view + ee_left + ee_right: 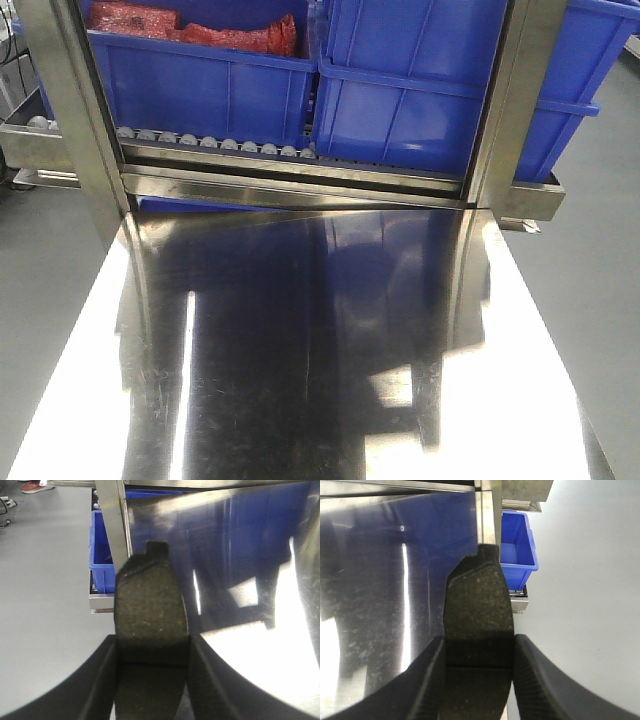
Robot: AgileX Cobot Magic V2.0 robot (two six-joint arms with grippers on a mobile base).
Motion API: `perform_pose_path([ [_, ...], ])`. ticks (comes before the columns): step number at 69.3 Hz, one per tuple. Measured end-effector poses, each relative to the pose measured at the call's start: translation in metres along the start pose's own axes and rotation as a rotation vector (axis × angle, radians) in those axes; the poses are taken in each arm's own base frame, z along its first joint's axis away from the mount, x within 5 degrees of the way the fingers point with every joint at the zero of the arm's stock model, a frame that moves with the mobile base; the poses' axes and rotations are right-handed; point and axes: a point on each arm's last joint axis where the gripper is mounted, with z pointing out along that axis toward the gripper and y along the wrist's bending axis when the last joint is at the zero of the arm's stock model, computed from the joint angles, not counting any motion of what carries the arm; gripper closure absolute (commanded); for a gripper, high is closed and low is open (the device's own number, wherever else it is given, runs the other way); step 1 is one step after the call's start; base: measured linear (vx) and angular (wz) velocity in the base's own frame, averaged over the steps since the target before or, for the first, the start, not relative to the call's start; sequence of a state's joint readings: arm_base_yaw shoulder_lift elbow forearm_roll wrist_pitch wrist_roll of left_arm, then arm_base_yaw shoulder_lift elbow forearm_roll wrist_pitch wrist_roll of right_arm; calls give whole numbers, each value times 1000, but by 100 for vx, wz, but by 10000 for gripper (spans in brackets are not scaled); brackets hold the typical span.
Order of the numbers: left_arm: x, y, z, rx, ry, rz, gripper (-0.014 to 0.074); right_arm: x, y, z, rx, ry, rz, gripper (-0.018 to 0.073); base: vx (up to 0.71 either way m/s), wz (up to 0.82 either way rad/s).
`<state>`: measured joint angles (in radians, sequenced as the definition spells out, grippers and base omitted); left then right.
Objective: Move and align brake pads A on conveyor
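Left end effector (152, 675) closed and empty, right end effector (477, 677) closed and empty

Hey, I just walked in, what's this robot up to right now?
Neither arm is holding a part. The left gripper is closed and empty, and the right gripper is closed and empty too. Each gripper is near a side edge of the shiny steel table, with blue bins beyond it. A roller conveyor is in view under the bins, but no brake pad is.
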<state>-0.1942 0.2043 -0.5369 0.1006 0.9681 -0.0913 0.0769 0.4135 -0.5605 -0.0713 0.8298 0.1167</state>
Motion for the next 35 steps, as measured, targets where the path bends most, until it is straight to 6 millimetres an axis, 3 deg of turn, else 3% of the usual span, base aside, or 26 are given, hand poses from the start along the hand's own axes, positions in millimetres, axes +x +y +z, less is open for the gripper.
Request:
perform_pose_path([
  [35, 0, 0, 0, 0, 0, 0, 603, 5, -1, -4, -1, -18, -10, 564, 0, 0],
])
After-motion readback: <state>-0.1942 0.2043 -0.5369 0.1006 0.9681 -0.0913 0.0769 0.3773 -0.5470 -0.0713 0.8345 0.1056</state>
